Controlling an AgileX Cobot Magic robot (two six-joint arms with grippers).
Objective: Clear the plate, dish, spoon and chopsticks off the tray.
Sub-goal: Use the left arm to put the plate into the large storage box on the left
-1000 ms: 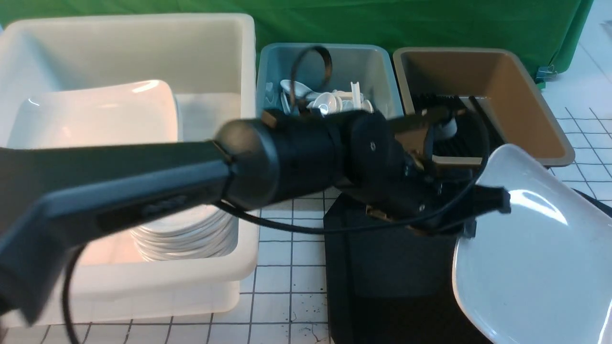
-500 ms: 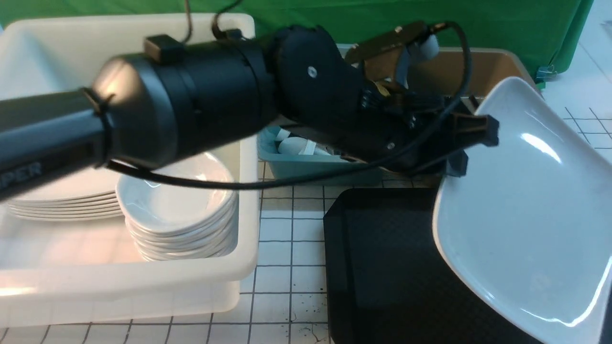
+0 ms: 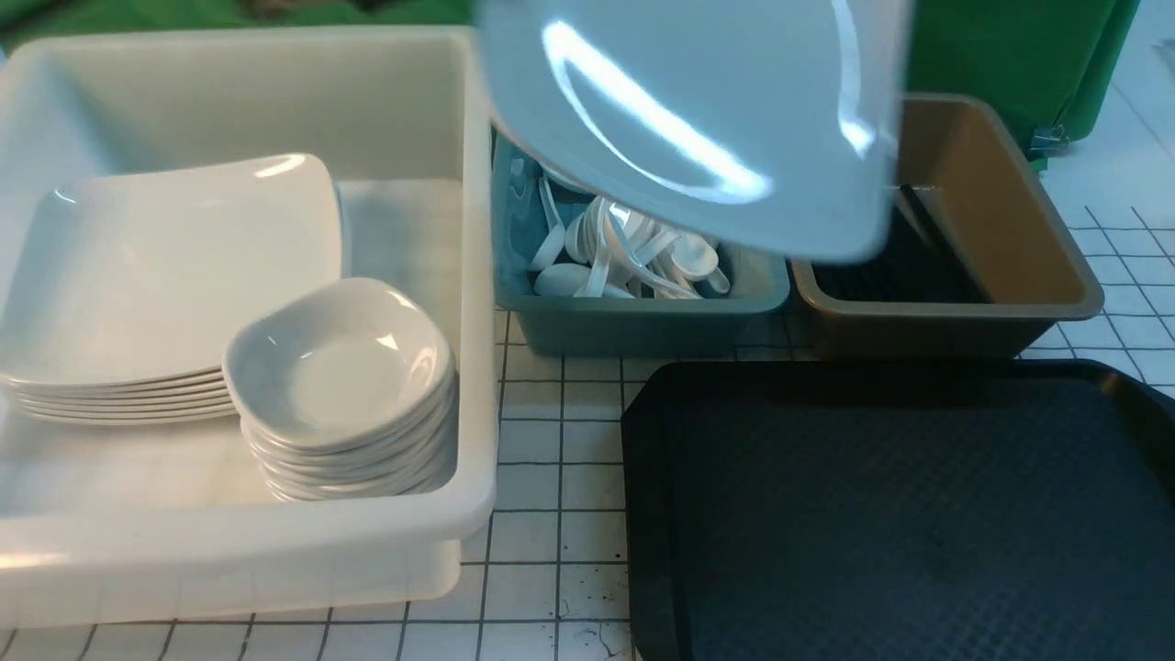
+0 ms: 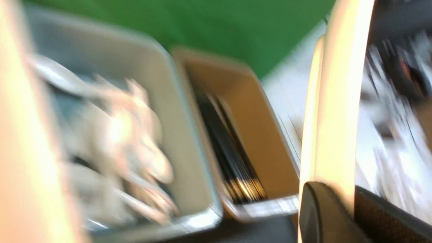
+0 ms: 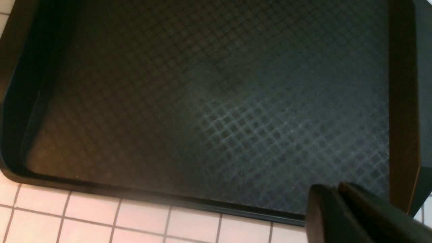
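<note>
Honestly, with the left end effector [image 4: 337, 195] clamped on the edge of the plate [image 3: 688, 110], which is up in the air, tilted over the teal bin [image 3: 633, 326], I'd keep that pinch firm and swing it smoothly to the white tub [image 3: 248, 542], well over the wall so nothing clips. Then I'd level it above the stack of big plates [image 3: 174, 275], ease it down clear of the small dishes [image 3: 340, 367] and let go only once it's seated; the right end effector [image 5: 330, 189] is closed, btw.
</note>
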